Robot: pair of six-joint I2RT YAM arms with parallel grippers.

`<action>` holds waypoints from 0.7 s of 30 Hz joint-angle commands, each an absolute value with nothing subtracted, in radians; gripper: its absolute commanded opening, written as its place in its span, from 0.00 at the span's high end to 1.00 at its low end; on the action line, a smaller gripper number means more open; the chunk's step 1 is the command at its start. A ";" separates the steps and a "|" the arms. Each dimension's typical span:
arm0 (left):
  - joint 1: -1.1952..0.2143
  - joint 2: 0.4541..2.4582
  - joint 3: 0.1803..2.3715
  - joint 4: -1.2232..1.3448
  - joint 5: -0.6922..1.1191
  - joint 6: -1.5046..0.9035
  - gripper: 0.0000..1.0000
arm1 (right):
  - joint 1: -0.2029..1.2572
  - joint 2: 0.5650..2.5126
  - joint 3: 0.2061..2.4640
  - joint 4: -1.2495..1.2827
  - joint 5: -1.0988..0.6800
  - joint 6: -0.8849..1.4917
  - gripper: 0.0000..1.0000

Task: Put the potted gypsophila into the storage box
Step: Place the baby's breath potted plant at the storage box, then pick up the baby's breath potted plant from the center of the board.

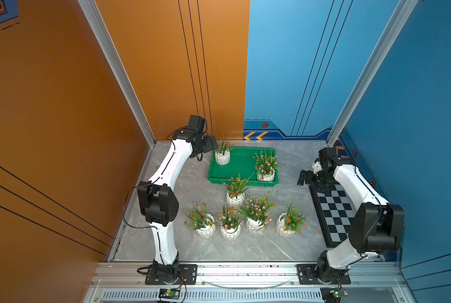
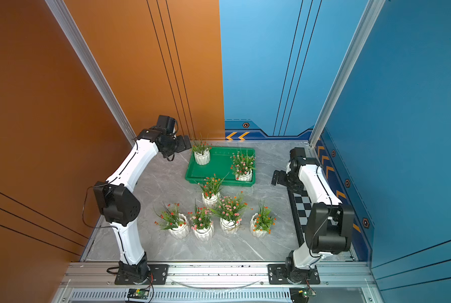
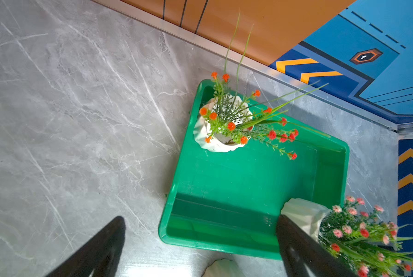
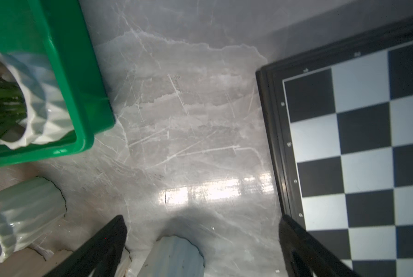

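The storage box, a shallow green tray, lies at the back of the marble table. Two potted gypsophila stand in it: one in the far left corner, one in the near right corner. Several more pots stand on the table in front, the nearest to the tray just before its front rim. My left gripper hangs open beside the far-left pot, apart from it, holding nothing. My right gripper is open and empty to the right of the tray.
A black-and-grey checkered board lies along the right side, partly under the right arm. Orange and blue walls close the left, back and right. An aluminium rail with both arm bases runs along the front.
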State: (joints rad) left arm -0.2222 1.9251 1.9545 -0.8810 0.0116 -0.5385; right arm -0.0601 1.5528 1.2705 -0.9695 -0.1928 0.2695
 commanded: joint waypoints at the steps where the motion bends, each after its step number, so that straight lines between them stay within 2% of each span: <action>1: -0.213 1.829 1.868 -0.889 0.002 -0.516 0.02 | -0.074 1.466 1.204 -1.095 -0.152 0.308 0.01; 7: -0.210 1.705 1.731 -0.888 0.019 -0.549 0.02 | -0.084 1.313 1.084 -1.162 -0.132 0.338 0.02; 12: -0.213 1.640 1.672 -0.887 0.038 -0.564 0.02 | -0.086 1.219 0.985 -1.194 -0.152 0.337 0.08; 21: -0.214 1.532 1.589 -0.888 0.037 -0.567 0.02 | -0.023 1.112 0.864 -1.203 -0.185 0.340 0.28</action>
State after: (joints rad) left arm -0.2207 1.5734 1.6093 -0.8825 0.0273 -0.5579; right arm -0.0532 1.1355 0.8845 -1.1713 -0.1658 0.3325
